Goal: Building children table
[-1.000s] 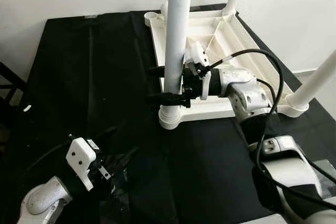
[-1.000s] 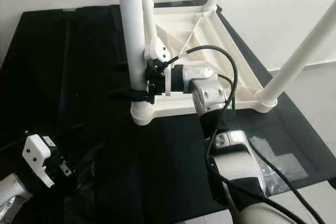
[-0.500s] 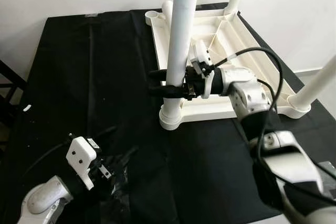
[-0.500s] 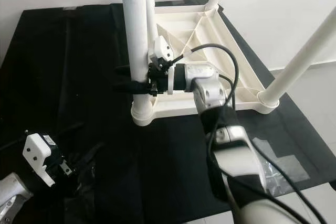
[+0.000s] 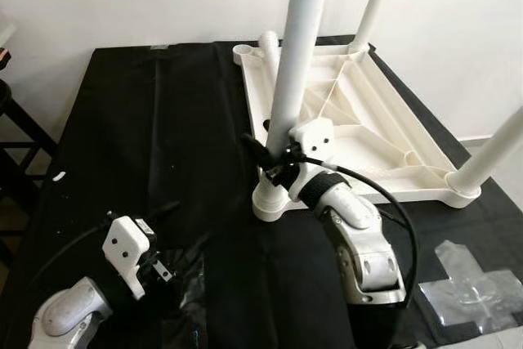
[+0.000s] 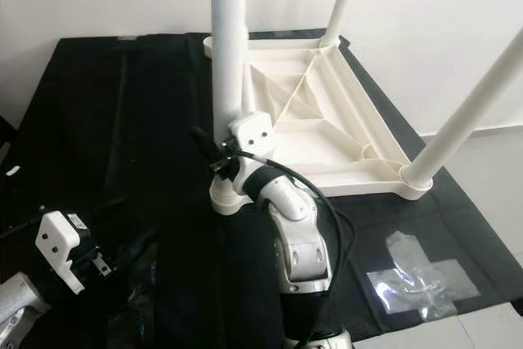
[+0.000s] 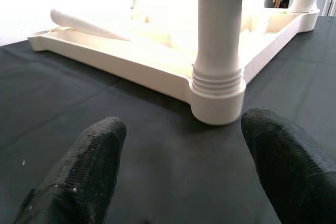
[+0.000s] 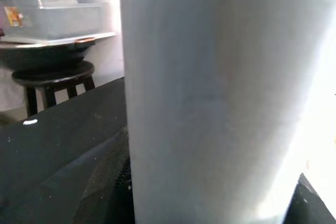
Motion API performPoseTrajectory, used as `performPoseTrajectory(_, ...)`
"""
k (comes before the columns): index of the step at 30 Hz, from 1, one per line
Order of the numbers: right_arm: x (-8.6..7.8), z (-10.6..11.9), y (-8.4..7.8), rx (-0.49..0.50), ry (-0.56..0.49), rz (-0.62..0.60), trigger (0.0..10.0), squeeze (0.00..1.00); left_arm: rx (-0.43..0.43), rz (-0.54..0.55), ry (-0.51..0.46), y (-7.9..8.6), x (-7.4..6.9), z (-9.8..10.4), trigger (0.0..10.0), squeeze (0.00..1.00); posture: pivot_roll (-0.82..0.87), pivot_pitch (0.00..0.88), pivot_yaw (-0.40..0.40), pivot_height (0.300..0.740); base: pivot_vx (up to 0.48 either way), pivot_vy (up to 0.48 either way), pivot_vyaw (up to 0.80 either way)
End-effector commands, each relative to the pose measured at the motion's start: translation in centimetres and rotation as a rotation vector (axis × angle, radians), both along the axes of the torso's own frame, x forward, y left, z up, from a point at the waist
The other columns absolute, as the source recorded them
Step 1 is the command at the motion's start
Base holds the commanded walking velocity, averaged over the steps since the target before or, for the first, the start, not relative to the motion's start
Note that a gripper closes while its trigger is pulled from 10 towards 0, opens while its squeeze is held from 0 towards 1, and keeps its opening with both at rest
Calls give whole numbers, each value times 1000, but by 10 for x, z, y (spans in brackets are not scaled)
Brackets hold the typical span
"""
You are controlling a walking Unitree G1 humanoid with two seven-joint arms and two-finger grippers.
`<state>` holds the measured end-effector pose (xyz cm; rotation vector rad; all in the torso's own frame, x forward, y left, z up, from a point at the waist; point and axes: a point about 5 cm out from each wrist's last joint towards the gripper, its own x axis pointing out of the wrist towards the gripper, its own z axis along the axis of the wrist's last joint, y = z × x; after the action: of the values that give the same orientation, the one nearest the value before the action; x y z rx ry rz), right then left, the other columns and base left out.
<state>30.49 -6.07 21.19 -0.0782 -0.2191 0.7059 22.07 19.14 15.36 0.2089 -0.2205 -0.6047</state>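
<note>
On the black-draped counter [image 5: 122,120], the upturned white table top [image 5: 359,132] takes its near leg [image 5: 296,71].
The right gripper [image 5: 265,155] has its jaws clenched round that leg just above the corner socket [image 5: 270,200]; seating it looks the step in hand, a firm twist next; the left gripper [image 7: 184,171], jaws released, hovers near; its wrist view alone shows the socket's ribbed collar [image 7: 218,77].
</note>
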Motion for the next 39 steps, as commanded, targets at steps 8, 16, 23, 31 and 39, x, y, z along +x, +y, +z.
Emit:
performPoseTrajectory(8, 8, -7, -2, -57, 159, 150, 10000, 1000, -3, 1, 4, -1, -1, -3, 10000, 0, -59, 175, -61, 740, 0, 0, 0)
performPoseTrajectory(16, 13, 24, -18, -211, 0, 674, 10000, 800, -4, -2, -3, -3, -4, 0, 10000, 0, -38, 203, -65, 740, 0, 0, 0)
performPoseTrajectory(23, 31, 38, -30, -274, 25, 797, 10000, 0, 7, 36, -19, 0, -11, 5, 10000, 0, -8, 253, -53, 740, 0, 0, 0)
performPoseTrajectory(31, 53, 67, -30, -293, 20, 867, 10000, 0, 42, 139, -51, 8, -38, 14, 10000, 0, 57, 319, -54, 740, 0, 0, 0)
performPoseTrajectory(39, 55, 69, -38, -373, 52, 974, 0, 0, 53, 137, -36, 7, -44, 16, 10000, 0, 58, 343, -58, 740, 0, 0, 0)
